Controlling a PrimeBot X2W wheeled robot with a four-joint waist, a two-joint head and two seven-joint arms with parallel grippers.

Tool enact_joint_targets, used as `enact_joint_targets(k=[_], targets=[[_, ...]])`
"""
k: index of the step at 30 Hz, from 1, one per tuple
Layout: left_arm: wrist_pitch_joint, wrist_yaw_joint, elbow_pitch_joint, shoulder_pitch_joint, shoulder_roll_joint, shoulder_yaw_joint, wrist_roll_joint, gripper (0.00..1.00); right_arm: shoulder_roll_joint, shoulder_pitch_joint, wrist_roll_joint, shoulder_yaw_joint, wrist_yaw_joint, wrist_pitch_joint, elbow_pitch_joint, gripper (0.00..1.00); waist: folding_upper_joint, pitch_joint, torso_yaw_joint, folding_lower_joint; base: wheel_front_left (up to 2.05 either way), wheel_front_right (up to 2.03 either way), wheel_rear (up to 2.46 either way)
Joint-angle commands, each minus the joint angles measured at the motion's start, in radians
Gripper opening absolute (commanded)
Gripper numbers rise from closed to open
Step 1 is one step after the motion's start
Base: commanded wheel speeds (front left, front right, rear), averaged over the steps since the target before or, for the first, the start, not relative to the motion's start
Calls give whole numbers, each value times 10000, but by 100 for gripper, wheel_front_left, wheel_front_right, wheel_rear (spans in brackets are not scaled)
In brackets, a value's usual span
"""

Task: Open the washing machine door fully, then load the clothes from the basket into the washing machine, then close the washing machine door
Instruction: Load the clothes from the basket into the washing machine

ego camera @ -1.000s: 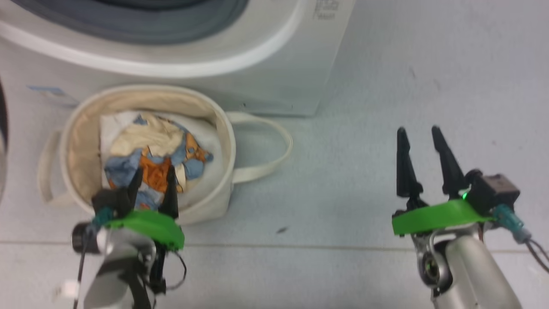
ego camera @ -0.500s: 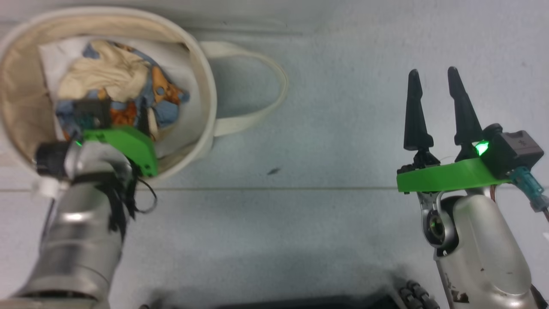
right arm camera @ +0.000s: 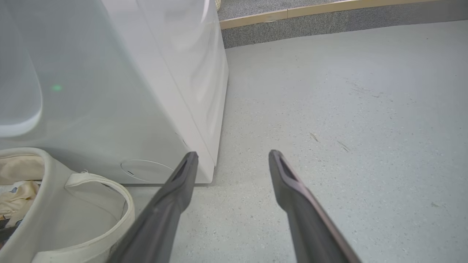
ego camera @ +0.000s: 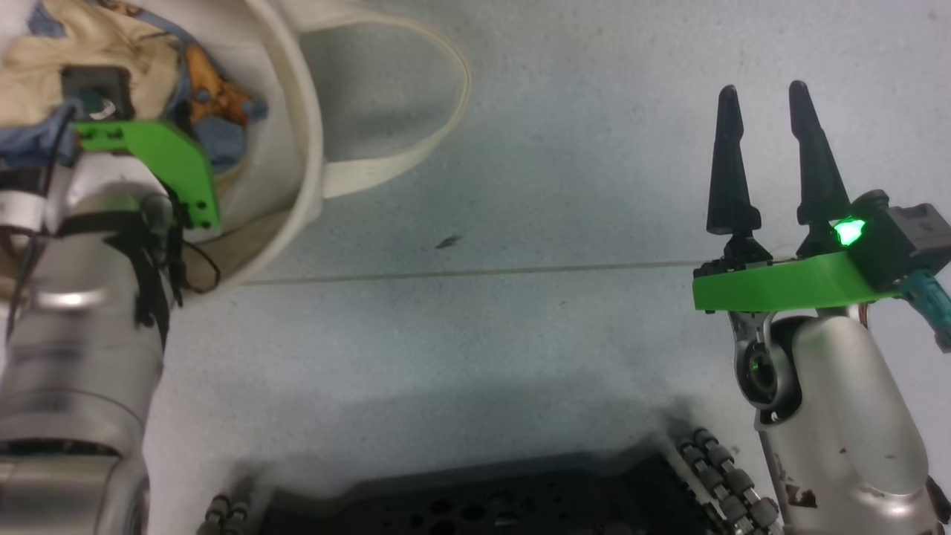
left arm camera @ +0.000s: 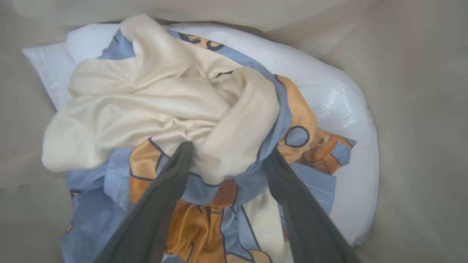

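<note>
Loading stage, at the pick-up; no garment has left the basket (ego camera: 301, 141).

Clothes (left arm camera: 109, 175): a crumpled blue and orange printed piece with a cream side turned up, lying in the basket on a white bundle (left arm camera: 329, 95). The basket stands on the floor (ego camera: 520, 334), close against the front lower corner of the machine (right arm camera: 128, 109).

Left pincer (left arm camera: 228, 149): down inside the basket, spread wide, its two fingers set either side of a raised fold of the clothes, tips touching or sunk into the cloth. It has no pinch on the fold yet.

Right pincer (ego camera: 763, 93): spread, empty, hanging over bare floor well apart from the basket.

Door: I cannot make it out from here, so I cannot confirm that it stands fully open.

Outstanding, in my judgement: close on the fold, lift the clothes clear of the basket rim, carry them into the drum, then shut the door. Risk noted: the white bundle lies directly beneath and could be caught up if the fingers go too deep.
</note>
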Motion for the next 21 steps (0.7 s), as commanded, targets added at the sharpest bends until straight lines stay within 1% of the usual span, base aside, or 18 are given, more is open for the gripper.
enact_joint_targets(k=[1, 4, 6, 8, 11, 12, 13, 19, 21], targets=[[85, 190, -81, 67, 542, 108, -2, 100, 34, 286, -22, 191, 0, -122, -310, 100, 1, 218, -46, -1, 0, 0, 0], [420, 542, -74, -114, 661, 40, 54, 100, 34, 251, -41, 244, 0, -122, -349, 100, 1, 411, -81, -1, 0, 0, 0], [723, 676, -72, -171, 699, 21, 43, 100, 34, 239, -66, 258, 0, -122, -372, 100, 1, 503, -100, -1, 0, 0, 0], [922, 716, -71, -228, 711, -10, 29, 100, 34, 231, -66, 246, 0, -122, -403, 100, 1, 575, -106, -1, 0, 0, 0], [1075, 630, -70, -251, 664, 0, -78, 100, 34, 238, -89, 227, 0, -122, -417, 100, 1, 612, -92, -1, 0, 0, 0], [976, 568, -69, -279, 641, 11, -126, 6, 34, 238, -101, 225, 0, -122, -414, 100, 1, 609, -81, -1, 0, 0, 0], [840, 528, -69, -287, 616, 35, -182, 0, 34, 236, -115, 222, 0, -122, -408, 100, 1, 594, -65, -1, 0, 0, 0], [-98, 371, -68, -71, 486, 160, -484, 0, 34, 218, -175, 237, 0, -122, -369, 100, 1, 253, 98, -1, 0, 0, 0], [-733, 277, -76, 34, 486, 213, -588, 0, 34, 226, -179, 291, 0, -122, -322, 100, 1, 50, 143, -1, 0, 0, 0]])
